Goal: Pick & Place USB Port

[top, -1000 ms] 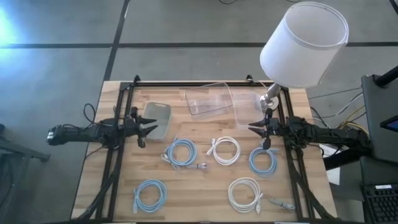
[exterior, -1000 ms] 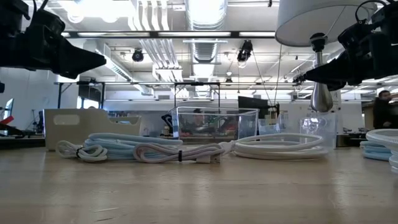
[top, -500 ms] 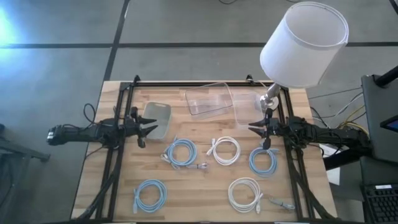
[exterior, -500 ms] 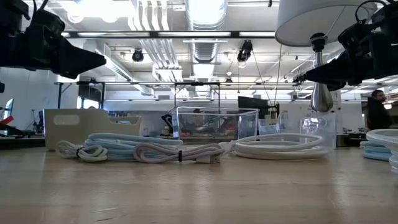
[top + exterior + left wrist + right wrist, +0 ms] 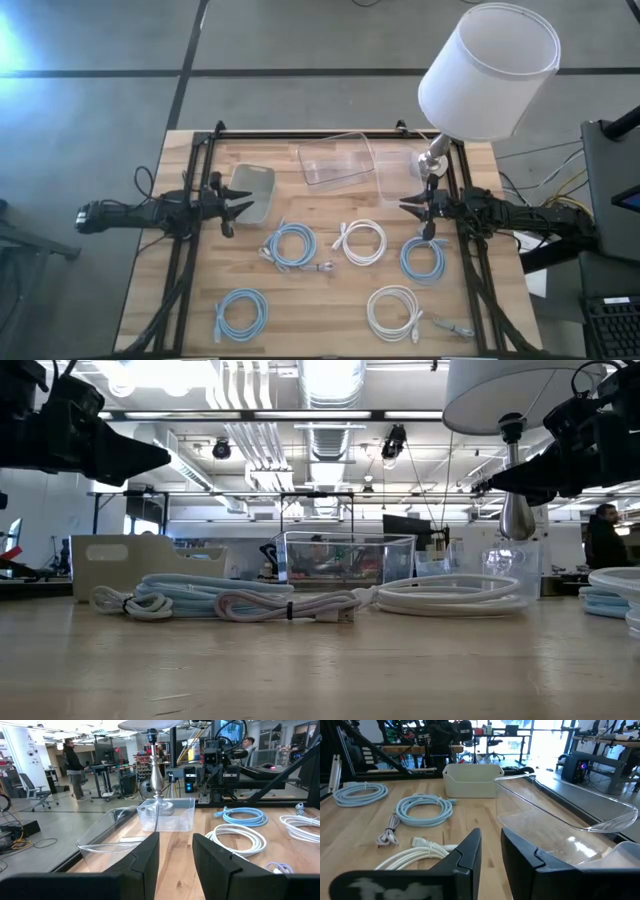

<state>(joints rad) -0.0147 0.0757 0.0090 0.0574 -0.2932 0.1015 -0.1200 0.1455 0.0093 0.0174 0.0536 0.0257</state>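
Note:
Several coiled cables lie flat on the wooden table: a blue coil [image 5: 293, 243], a white coil [image 5: 362, 241], a blue coil [image 5: 423, 259], a blue coil [image 5: 242, 313] and a white coil [image 5: 395, 312]. A small grey plug piece [image 5: 455, 326] rests beside the last one. My left gripper [image 5: 240, 208] [image 5: 175, 855] hovers open at the table's left side, next to a pale green bin [image 5: 252, 190]. My right gripper [image 5: 408, 207] [image 5: 491, 852] hovers open at the right side, near a clear bin [image 5: 400, 172]. Both are held well above the table in the low view.
A tilted clear bin [image 5: 335, 160] leans by the far edge, between the green bin and the other clear bin. A lamp with a white shade [image 5: 490, 70] stands at the far right corner. A black frame [image 5: 190, 200] runs along the table's sides. People stand in the room behind.

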